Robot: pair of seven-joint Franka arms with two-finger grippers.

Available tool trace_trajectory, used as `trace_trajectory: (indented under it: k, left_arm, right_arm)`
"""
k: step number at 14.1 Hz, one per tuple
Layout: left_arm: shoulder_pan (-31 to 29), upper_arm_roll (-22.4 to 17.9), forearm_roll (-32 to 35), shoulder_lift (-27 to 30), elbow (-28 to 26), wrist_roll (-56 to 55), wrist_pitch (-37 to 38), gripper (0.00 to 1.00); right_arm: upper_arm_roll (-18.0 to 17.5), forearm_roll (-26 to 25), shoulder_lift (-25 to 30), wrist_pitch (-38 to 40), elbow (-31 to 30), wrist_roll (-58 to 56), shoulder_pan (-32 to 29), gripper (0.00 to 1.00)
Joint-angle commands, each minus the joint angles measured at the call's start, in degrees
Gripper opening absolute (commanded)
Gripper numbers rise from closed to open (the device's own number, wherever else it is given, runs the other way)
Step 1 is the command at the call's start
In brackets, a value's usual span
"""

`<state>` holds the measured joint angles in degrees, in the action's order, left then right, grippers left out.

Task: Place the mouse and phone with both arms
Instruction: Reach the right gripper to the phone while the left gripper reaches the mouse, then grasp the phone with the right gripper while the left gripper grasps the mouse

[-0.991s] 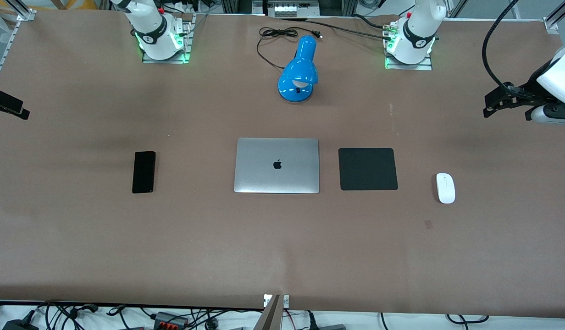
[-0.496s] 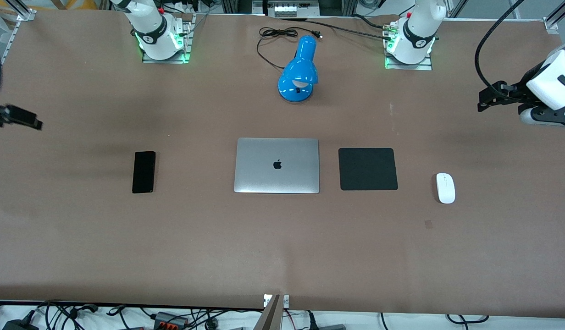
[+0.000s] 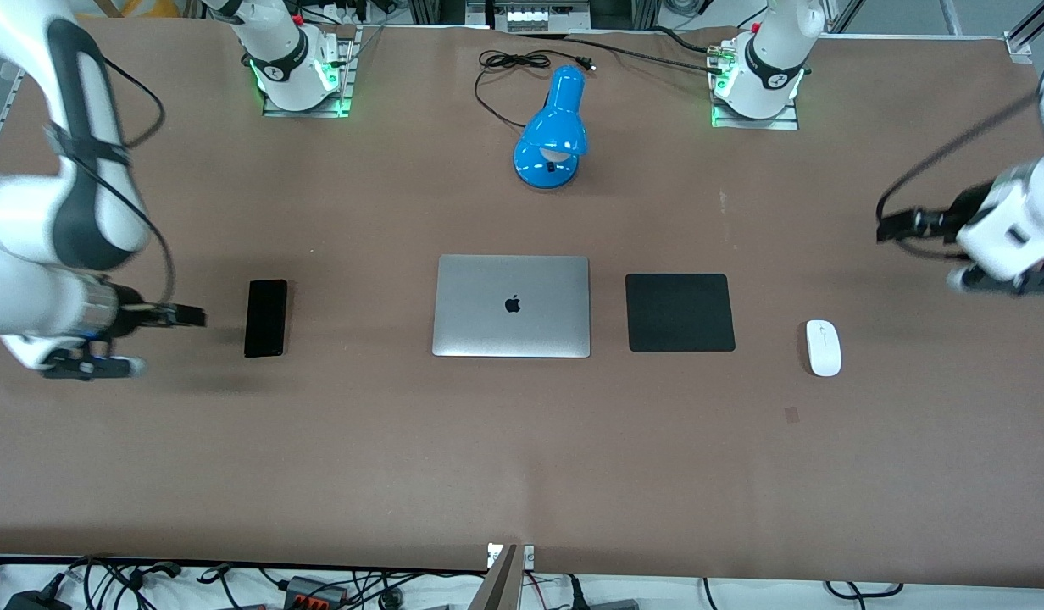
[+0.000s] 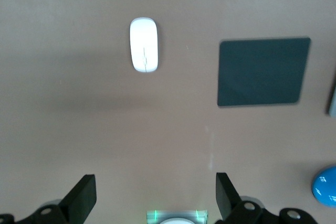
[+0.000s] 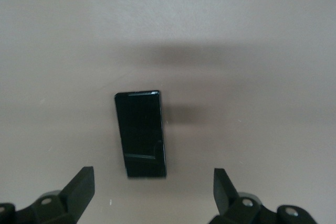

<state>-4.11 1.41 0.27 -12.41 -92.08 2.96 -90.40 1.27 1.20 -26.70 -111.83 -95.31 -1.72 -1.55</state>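
The right gripper hangs high over the tabletop at the right arm's end, just beside the phone. Its fingers are spread wide and hold nothing; in the right wrist view the phone lies between them, not yet touched. The phone lies flat, about midway between the edge where the bases stand and the front-camera edge, long side running between those two edges. It looks stiff, thin and glossy, so I judge it slippery and hard to get under. The narrow width is probably the place to pinch, across the two long sides near the middle, pressing down lightly so the fingers catch the thin edge.

At the tabletop's middle lies a closed laptop, with a blue lamp nearer the bases' edge and a black pad beside the laptop toward the left arm's end.

The mouse rests on the bare tabletop beside the pad, a little nearer the front camera than the pad's middle. It looks light, hard and rounded; its smooth dome will likely slide out of a grip from the top, so the low flat sides across its width seem best.

The left gripper hovers over the left arm's end, well apart from the mouse, fingers wide open and empty.
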Motion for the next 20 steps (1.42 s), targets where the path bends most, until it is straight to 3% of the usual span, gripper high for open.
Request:
trace_trajectory:
  k: [1,3,5,7,18,19,20]
  left_arm:
    - [-0.8,0.1,1.6,-4.9,-3.9,1.2,-11.6,1.00]
    - [-1.3,0.1,1.8,-5.4,-10.7,1.6,-23.9,1.00]
    - [-1.2,0.1,2.1,-6.1,-17.4,1.8,-36.6,1.00]
    - [-1.3,0.1,3.7,-8.4,-20.4,1.8,-45.4,1.00]
    - [-4.2,0.2,5.0,-18.0,-30.6,4.2,-74.3,1.00]
    - [-4.1,0.2,5.0,-18.1,-31.0,4.2,-75.3,0.96]
    - [-4.1,0.2,5.0,-18.1,-31.0,4.2,-75.4,0.81]
  right_arm:
    - [0.0,0.6,3.1,-5.8,-9.5,2.9,-0.4,1.00]
    - [0.0,0.2,3.1,-7.1,-12.2,2.9,0.0,1.00]
    - [0.0,0.2,4.8,-13.1,-17.5,2.8,1.5,1.00]
    - [0.0,-0.3,5.1,-18.0,-20.7,1.2,1.6,1.00]
    - [-0.1,-0.4,4.0,-32.7,-29.4,-2.9,3.3,1.00]
    - [-0.1,-0.4,4.0,-33.3,-29.8,-3.0,3.3,1.00]
    - [-0.1,-0.4,3.9,-33.9,-30.1,-2.9,3.3,1.00]
